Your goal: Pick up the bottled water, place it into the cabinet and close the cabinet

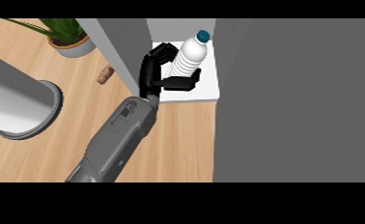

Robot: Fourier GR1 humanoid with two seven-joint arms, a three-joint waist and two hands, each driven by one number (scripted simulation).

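Note:
The bottled water (192, 54), white and ribbed with a teal cap, is held tilted in my left hand over the white floor of the cabinet (208, 91). My left hand (153, 71) reaches into the cabinet from the lower left. Its fingers curl against the bottle's left side and its thumb wraps under the bottle's lower end. The bottle's base is hidden behind the hand. The cabinet's grey door (285, 97) stands open and fills the right of the view. My right hand does not show.
A grey cabinet side panel (121, 44) rises just left of the hand. On the wooden counter (178, 141) are a potted plant (68, 37) at the back left, a small brown piece (105, 74) and a large grey round vessel (25, 107) at the left edge.

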